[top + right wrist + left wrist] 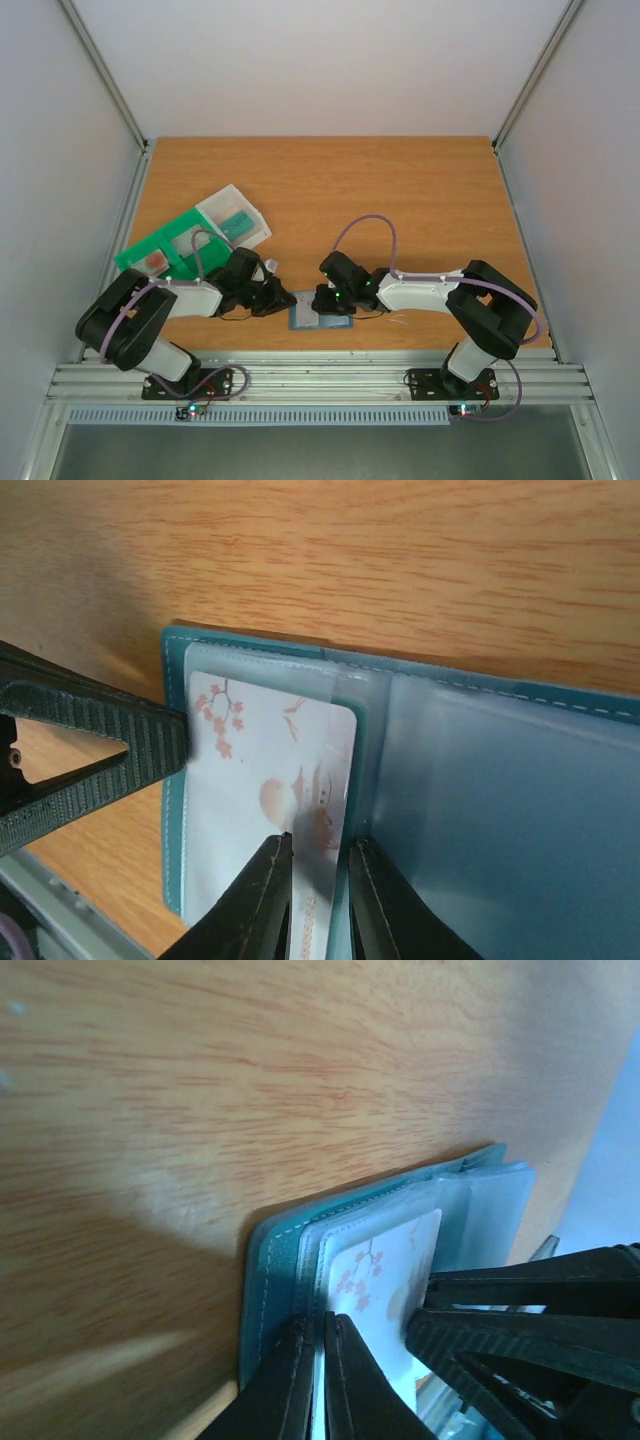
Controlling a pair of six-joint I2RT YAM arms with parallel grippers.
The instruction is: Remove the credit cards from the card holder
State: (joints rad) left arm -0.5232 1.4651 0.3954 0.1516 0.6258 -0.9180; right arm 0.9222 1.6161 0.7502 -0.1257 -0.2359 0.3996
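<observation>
The slate-blue card holder lies open on the table near the front edge, between my two grippers. A whitish credit card printed with pink blossoms sits in its left leaf, its right edge under a clear sleeve. My left gripper is shut on the outer edge of that leaf, beside the credit card. My right gripper points down at the card's right edge; its jaws stand a narrow gap apart, one finger on the card and the other at the holder's fold. The right leaf shows only empty clear pockets.
A green tray with a clear box stands at the back left, just behind my left arm. The metal rail of the table's front edge runs close below the holder. Grey walls enclose the wooden tabletop.
</observation>
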